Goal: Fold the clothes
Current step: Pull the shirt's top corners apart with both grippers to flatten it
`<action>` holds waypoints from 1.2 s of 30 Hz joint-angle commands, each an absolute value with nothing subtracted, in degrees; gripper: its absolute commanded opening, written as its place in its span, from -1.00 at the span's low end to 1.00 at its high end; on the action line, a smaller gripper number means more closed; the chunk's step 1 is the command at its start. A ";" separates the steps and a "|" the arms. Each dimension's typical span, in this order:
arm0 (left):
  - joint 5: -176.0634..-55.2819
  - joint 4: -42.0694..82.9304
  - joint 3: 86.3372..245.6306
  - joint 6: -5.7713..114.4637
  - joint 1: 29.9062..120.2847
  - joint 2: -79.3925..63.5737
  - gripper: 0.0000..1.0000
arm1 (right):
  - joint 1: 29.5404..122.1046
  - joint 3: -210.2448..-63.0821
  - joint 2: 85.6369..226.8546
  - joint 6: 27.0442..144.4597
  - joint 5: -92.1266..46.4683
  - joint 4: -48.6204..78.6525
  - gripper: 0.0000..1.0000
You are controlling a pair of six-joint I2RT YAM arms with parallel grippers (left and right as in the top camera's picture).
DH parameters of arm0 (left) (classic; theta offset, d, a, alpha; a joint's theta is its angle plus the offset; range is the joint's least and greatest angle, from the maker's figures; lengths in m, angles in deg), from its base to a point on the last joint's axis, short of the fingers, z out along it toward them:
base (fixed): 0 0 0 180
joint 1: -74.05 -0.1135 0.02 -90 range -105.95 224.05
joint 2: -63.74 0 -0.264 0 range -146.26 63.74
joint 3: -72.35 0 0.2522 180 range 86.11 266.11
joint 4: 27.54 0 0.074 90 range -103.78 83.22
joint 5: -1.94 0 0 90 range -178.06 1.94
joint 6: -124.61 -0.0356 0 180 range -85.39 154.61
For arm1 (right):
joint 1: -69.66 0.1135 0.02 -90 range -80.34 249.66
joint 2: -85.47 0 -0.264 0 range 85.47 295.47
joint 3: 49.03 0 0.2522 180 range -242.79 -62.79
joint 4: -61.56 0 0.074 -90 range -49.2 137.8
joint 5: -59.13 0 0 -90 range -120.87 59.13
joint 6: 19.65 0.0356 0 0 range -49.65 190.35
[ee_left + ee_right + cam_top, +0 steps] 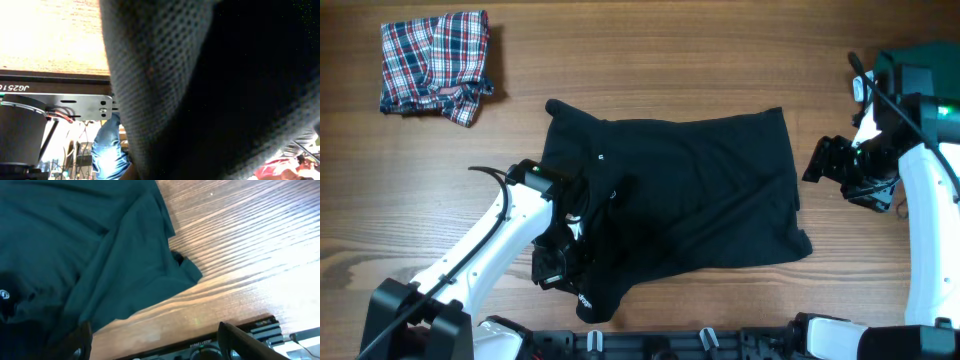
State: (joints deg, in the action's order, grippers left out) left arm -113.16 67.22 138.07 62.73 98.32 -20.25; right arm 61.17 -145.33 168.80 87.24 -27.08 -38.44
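The large black shirt (pixel 700 190) lies spread in the middle of the wooden table (pixel 670 60), its lower left part bunched up. My left gripper (pixel 560 255) sits at that bunched part, shut on the black shirt. In the left wrist view, black cloth (pixel 225 90) fills the middle and right of the picture and hides the fingers. My right gripper (pixel 817 160) hovers just off the shirt's right edge, open. In the right wrist view its fingertips (pixel 82 340) stand wide apart over bare wood, and the shirt's corner (pixel 190 272) lies just beyond them.
A folded red-blue-white plaid garment (pixel 435 62) lies at the back left corner. A dark green garment (pixel 920 60) sits at the back right, behind the right arm. A black mounting rail (pixel 700 340) runs along the table's front edge.
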 commanded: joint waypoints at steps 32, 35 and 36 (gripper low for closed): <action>-92.05 25.23 152.98 57.50 92.09 -26.39 -0.71 | 68.21 -144.04 195.71 87.04 -14.51 3.36 -0.86; -92.05 20.51 152.98 57.20 88.83 -32.29 -0.92 | 68.38 -144.02 196.82 87.09 -15.50 4.71 -0.91; -92.09 18.89 152.98 56.37 87.96 -33.86 -0.92 | 68.49 -144.02 197.15 87.13 -16.89 5.17 -0.91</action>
